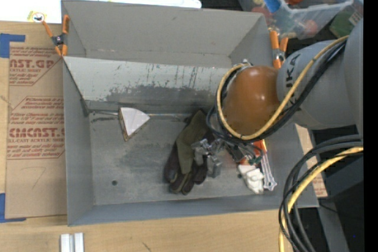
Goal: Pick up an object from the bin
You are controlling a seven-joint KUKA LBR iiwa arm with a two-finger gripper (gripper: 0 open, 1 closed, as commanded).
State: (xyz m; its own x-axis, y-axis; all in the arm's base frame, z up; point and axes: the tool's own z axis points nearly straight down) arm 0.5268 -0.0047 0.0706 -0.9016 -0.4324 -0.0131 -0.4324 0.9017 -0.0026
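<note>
Closest to us is the arm's rounded orange-brown wrist cover, looped by yellow and black cables, hanging over the right side of the grey metal bin. Below it we see the gripper, a cluster of grey metal parts low over the bin floor, right of the middle and toward the near edge. We cannot tell whether it is spread or closed, nor whether it grips anything.

Against the gripper's left side lies a dark glove, olive-black and limp. It is stretched from near the foot of the far wall down toward the near edge, and its upper part runs under the gripper.

Near the right wall, just beside the gripper, we make out a small heap: a white blocky piece, thin metal rods and bits of red and orange.

Well apart, by the far wall left of the middle, rests a white triangular piece.
</note>
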